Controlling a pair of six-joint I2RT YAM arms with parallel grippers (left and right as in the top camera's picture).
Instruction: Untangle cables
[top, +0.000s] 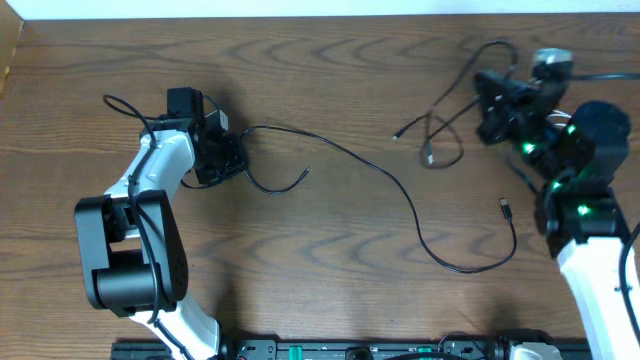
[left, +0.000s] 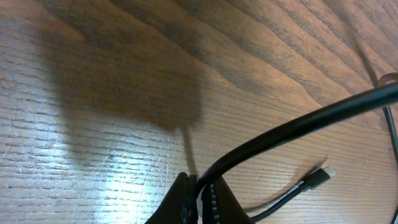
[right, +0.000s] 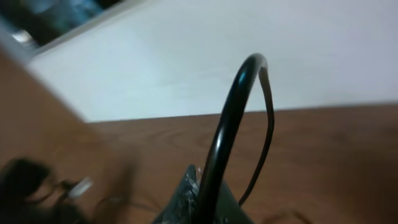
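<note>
A brown wood-grain table (top: 320, 300) is seen from above, with one robot arm at each side. On the left, the white and black arm reaches toward the far edge, and the left gripper (top: 228, 158) hangs low over the wood. The left wrist view shows this claw (left: 200, 198) pinched tight on a long thin black cable (left: 298, 124), which rises from between the dark fingers and arcs away to the right above the table. From above, the same cable (top: 400, 190) leaves the left claw and sweeps right across the middle of the table. It dips toward the near edge, then curls back up to a small plug (top: 505, 207) lying close to the right arm. A short tail of the cable lies just right of the left claw and ends in another small metal-tipped plug (left: 320, 177), flat on the wood. On the right, the black arm with green lights holds the right gripper (top: 490, 100) near the far right corner. The right wrist view is blurred, but this claw (right: 200, 186) is closed on a shorter thin cord (right: 227, 124). The cord looks dark here; it climbs from the fingers, bends over and drops back as a thin strand. From above, this shorter cord (top: 412, 126) lies in loose loops just left of the right claw, with pale plug tips, well apart from the left arm.
</note>
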